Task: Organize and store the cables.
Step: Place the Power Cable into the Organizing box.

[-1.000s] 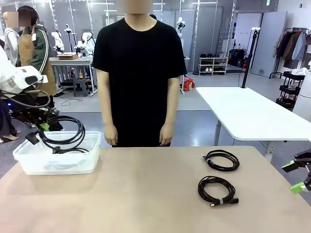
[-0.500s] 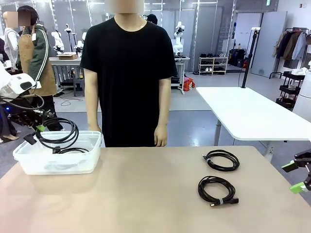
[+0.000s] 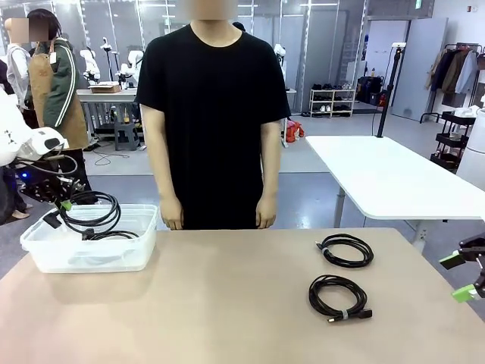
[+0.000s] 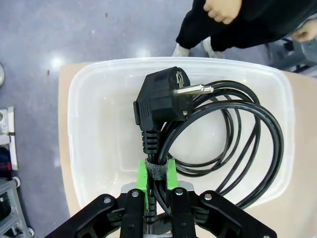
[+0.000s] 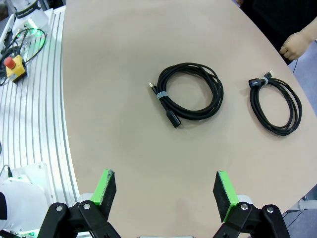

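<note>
At the frame's left edge, the left pincer (image 3: 64,203), clamped on a coiled cable (image 3: 91,212) just below its plug, has sunk slightly toward the clear bin (image 3: 91,254); release looks close. At lower right, the right pincer (image 3: 464,277) hangs open near two more cables (image 3: 345,250) on the counter (image 3: 227,303). No writing is legible.

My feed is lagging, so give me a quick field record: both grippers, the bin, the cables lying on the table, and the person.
Left gripper: shut on black coiled power cable with angled plug, held over the bin
Bin: clear plastic container, at the table's left end
Right gripper: open, empty, at the table's right edge
Cables on table: two black coils lying apart, far coil and near coil with pale tie
Person: standing at the far side, hand hanging down, off the table
</note>
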Available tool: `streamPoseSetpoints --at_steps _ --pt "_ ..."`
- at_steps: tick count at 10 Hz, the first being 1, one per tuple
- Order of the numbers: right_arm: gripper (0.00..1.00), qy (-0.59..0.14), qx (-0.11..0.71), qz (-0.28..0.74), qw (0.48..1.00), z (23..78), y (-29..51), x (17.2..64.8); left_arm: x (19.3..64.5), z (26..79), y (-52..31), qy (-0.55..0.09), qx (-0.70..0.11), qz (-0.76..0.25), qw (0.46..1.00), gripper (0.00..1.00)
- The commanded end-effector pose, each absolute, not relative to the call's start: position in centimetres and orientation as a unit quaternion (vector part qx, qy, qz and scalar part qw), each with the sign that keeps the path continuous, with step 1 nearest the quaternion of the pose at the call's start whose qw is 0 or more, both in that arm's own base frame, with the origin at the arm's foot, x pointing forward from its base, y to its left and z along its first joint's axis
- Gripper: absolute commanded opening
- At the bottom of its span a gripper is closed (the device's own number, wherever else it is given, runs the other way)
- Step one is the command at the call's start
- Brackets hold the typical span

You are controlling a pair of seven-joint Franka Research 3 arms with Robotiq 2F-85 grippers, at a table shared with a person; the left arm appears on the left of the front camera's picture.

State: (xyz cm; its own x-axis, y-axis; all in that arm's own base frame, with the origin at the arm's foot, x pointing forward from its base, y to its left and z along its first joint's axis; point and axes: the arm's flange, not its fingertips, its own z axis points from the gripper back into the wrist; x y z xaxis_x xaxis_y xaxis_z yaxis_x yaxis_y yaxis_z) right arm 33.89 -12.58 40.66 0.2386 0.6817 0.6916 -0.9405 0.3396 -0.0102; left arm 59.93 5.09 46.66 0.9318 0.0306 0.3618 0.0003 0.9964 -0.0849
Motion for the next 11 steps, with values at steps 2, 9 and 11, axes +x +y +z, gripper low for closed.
streamPoseSetpoints --at_steps 2,9,11 --pt "1.00 -0.314 0.214 0.536 0.754 40.7 -12.6 34.1 62.7 44.1 4.6 -0.144 -0.044 0.021 0.988 0.17" --pt "1.00 -0.314 0.214 0.536 0.754 40.7 -12.6 34.1 63.3 40.4 3.6 -0.118 -0.011 0.048 0.992 0.57" --pt "1.00 -0.314 0.214 0.536 0.754 40.7 -12.6 34.1 63.0 40.8 3.7 -0.126 -0.009 0.053 0.991 1.00"
